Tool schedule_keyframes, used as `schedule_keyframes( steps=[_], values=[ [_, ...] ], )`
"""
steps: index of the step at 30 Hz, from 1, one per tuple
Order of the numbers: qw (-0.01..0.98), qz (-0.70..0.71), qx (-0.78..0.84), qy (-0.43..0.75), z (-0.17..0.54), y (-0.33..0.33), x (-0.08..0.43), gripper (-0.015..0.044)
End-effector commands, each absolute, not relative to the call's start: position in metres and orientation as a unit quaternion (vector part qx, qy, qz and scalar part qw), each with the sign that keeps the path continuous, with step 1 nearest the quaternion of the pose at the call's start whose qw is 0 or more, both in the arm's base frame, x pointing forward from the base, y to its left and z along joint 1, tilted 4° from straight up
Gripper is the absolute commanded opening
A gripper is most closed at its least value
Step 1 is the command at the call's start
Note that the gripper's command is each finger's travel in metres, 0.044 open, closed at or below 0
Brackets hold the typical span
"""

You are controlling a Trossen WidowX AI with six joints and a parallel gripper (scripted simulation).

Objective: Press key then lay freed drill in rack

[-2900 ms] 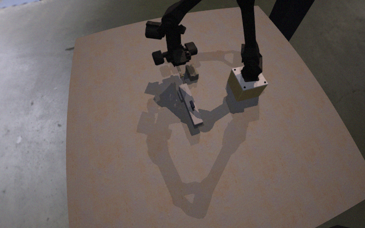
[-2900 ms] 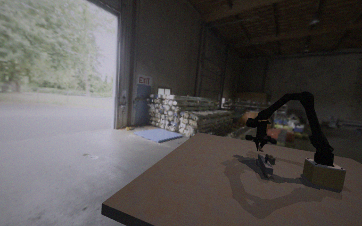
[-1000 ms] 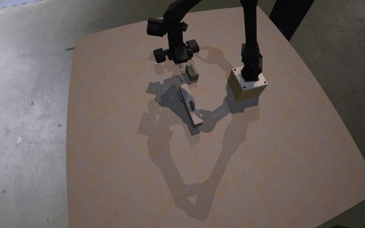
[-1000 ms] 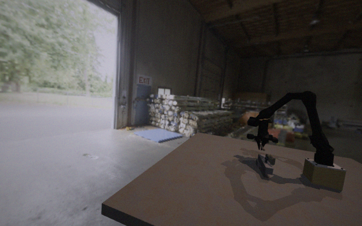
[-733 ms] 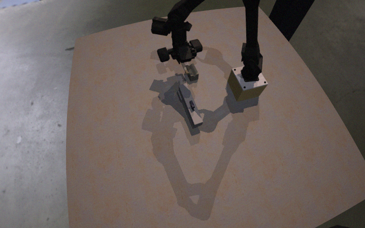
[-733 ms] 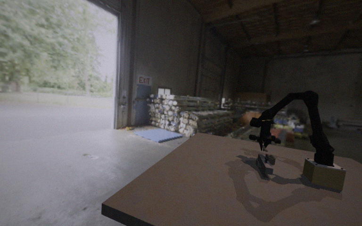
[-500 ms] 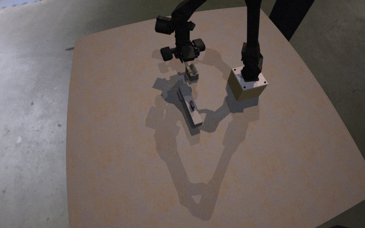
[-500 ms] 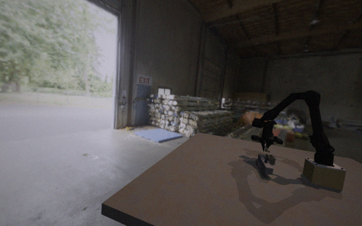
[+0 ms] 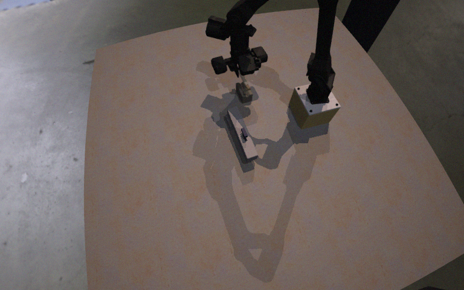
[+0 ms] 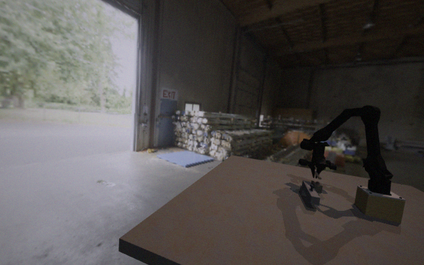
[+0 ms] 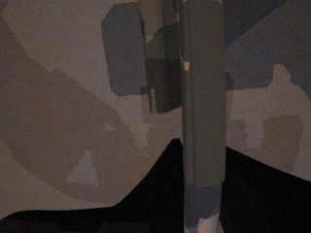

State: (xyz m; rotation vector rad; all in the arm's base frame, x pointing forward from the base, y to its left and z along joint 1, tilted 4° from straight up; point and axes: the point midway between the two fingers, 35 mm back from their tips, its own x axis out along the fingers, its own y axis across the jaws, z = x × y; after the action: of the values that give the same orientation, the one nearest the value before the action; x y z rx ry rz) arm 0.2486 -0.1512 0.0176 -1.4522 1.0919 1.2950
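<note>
The gripper (image 9: 240, 74) (image 10: 315, 176) (image 11: 204, 150) is shut on the drill (image 11: 206, 97), a long grey-green bar with a pale lower end in the wrist view. In the top view the drill is only a small pale piece below the fingers. The small grooved rack (image 9: 244, 93) (image 10: 318, 187) (image 11: 164, 87) stands on the table just below the gripper. In the wrist view the drill passes in front of the rack's right side; whether they touch cannot be told. The long block (image 9: 235, 128) (image 10: 311, 196) carries a small dark piece, apparently the key (image 9: 244, 132).
The arm's base box (image 9: 311, 118) (image 10: 380, 207) stands to the right of the block and rack. The long block lies close to the rack, on its near side in the top view. The table (image 9: 153, 205) (image 10: 218, 218) bears broad arm shadows.
</note>
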Motion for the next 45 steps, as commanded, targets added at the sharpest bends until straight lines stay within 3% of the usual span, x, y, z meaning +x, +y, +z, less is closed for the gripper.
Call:
schedule_keyframes(
  steps=[1,45],
  values=[
    [0.44,0.521,-0.587,0.436,0.014,-0.151,0.248,0.0],
    [0.44,0.521,-0.587,0.436,-0.036,-0.153,0.251,0.0]
  ],
)
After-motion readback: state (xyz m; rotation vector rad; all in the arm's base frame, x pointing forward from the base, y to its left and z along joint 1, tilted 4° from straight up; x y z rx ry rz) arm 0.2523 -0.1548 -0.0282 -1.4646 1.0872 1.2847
